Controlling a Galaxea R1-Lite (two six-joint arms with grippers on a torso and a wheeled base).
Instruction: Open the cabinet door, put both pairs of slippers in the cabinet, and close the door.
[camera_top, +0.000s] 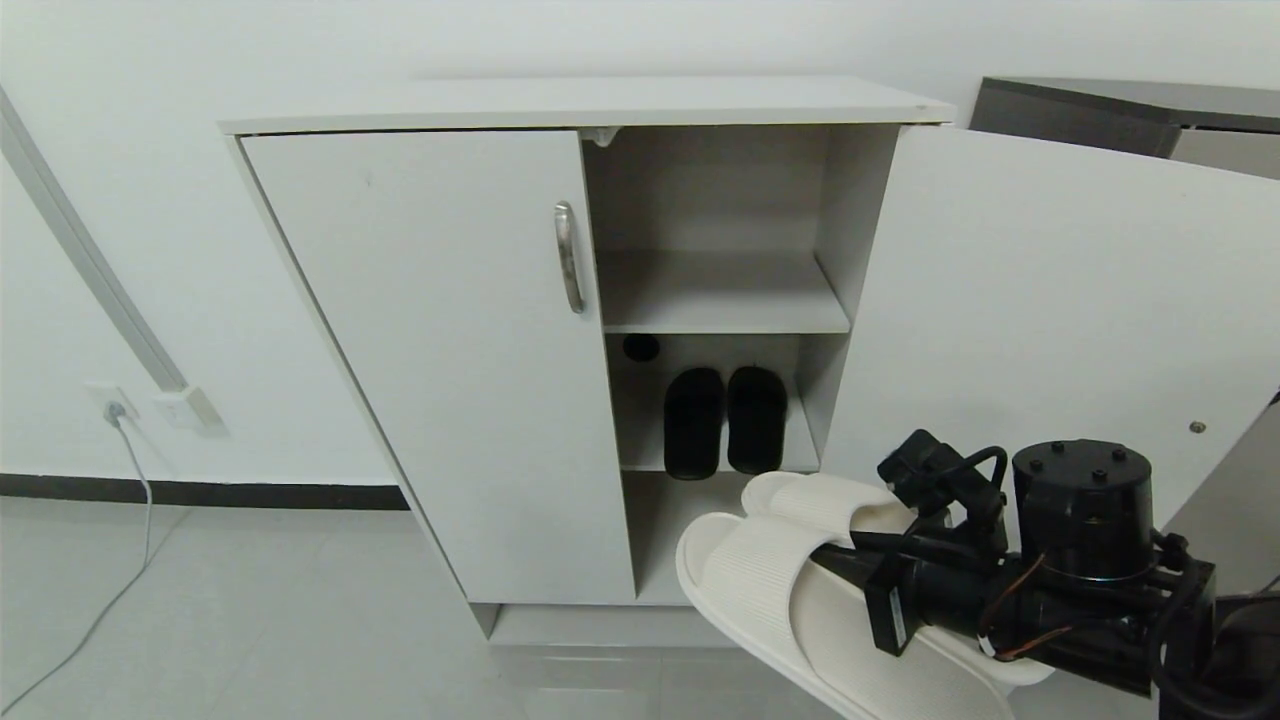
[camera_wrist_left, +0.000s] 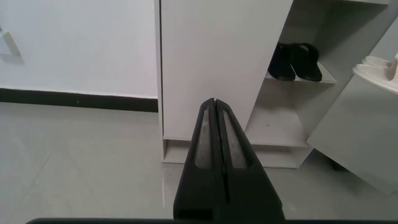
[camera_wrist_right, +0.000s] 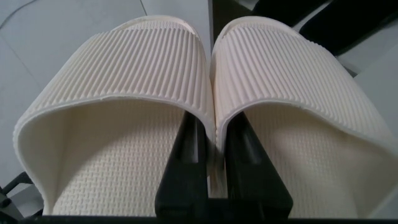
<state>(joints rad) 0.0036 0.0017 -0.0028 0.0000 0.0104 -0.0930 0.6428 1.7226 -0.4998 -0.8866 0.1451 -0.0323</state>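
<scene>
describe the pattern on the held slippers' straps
Fine parallel ribs across the straps of the cream foam slippers; best in right wrist view.

Wall (camera_top: 150, 80): plain white, evenly lit. A black baseboard (camera_top: 200, 492) runs along its foot. Floor (camera_top: 250, 620): pale grey glossy tiles with faint reflections. Grey cable trunking (camera_top: 90, 255) crosses the wall on a slant and ends at a small white box (camera_top: 188, 408). Just beside the box is a wall socket (camera_top: 112, 405) with a plug in it; its white cable (camera_top: 148, 520) trails onto the floor. At far right a dark grey unit (camera_top: 1075, 118) stands against the wall.
</scene>
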